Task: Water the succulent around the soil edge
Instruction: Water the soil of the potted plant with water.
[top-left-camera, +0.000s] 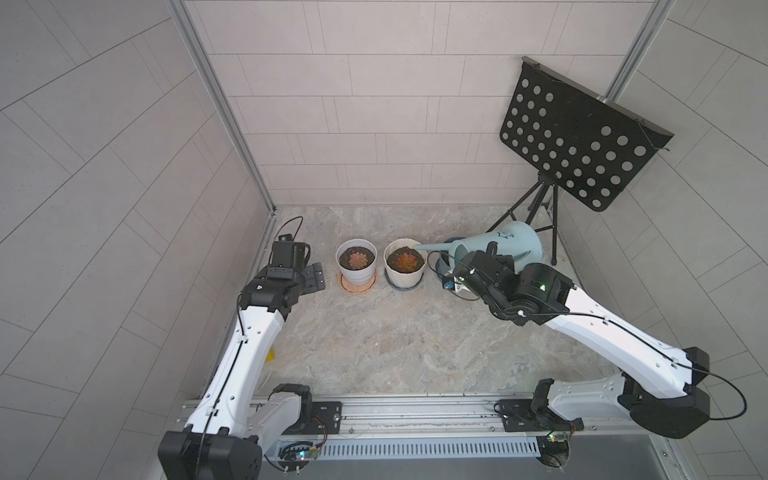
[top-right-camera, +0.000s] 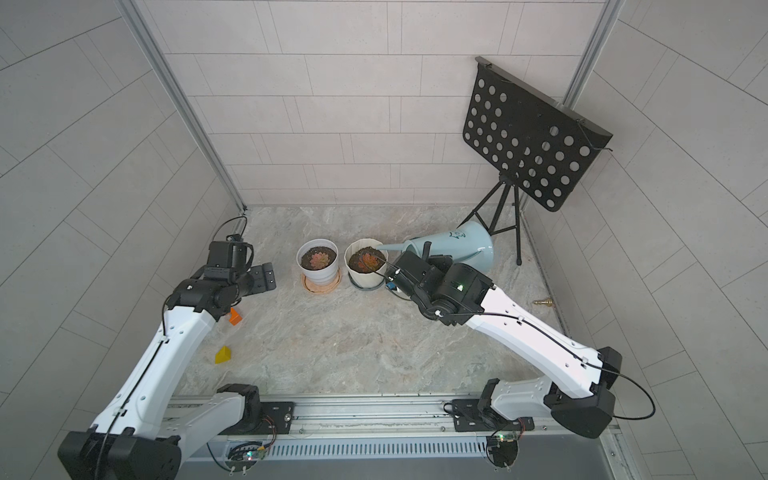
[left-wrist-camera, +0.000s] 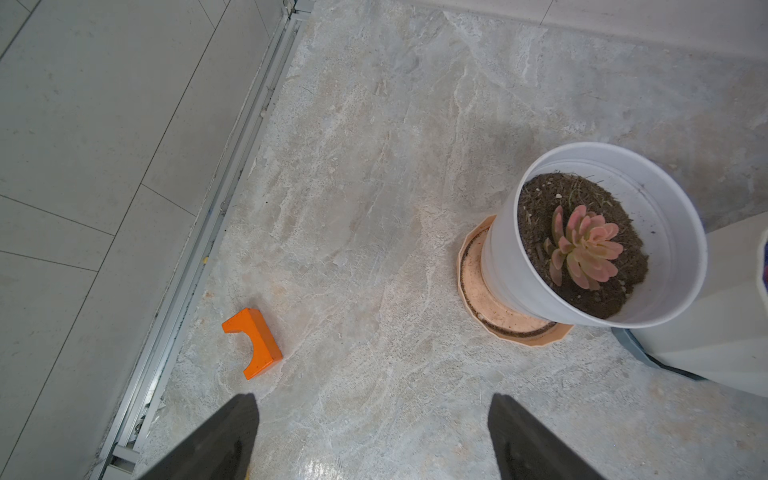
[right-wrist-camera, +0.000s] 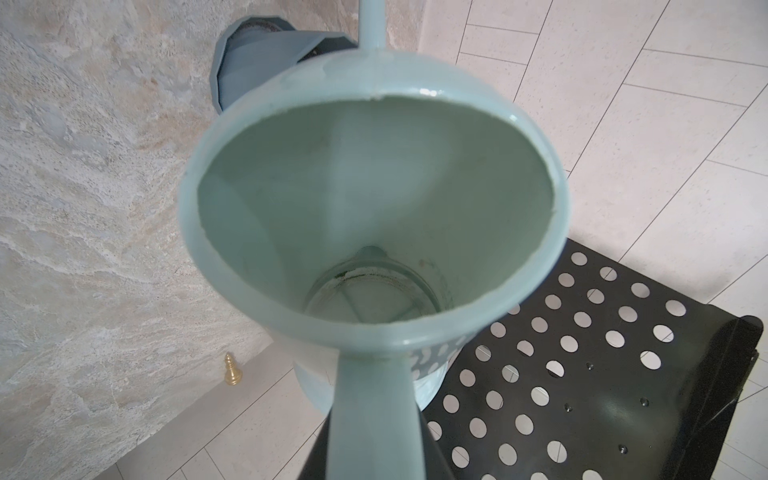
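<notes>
Two potted succulents stand side by side at the back of the table. The orange succulent (top-left-camera: 406, 261) (top-right-camera: 368, 261) grows in a cream pot (top-left-camera: 405, 277). A pale blue watering can (top-left-camera: 515, 245) (top-right-camera: 465, 245) (right-wrist-camera: 374, 187) is tilted, and its spout tip (top-left-camera: 419, 248) rests over the back right soil edge of that pot. My right gripper (top-left-camera: 494, 254) (top-right-camera: 432, 255) (right-wrist-camera: 374, 457) is shut on the can's handle (right-wrist-camera: 374, 415). The pink succulent (top-left-camera: 357, 259) (left-wrist-camera: 584, 245) sits in a white pot (left-wrist-camera: 519, 282) to the left. My left gripper (top-left-camera: 313, 278) (top-right-camera: 266, 277) (left-wrist-camera: 372, 401) hangs open left of it, holding nothing.
A black perforated music stand (top-left-camera: 577, 137) on a tripod fills the back right corner. A blue-grey faceted pot (top-left-camera: 446, 259) (right-wrist-camera: 257, 62) lies under the can. An orange block (top-right-camera: 235, 316) (left-wrist-camera: 255, 343) and a yellow wedge (top-right-camera: 223, 355) lie by the left wall, and a small brass piece (top-right-camera: 545, 302) by the right wall.
</notes>
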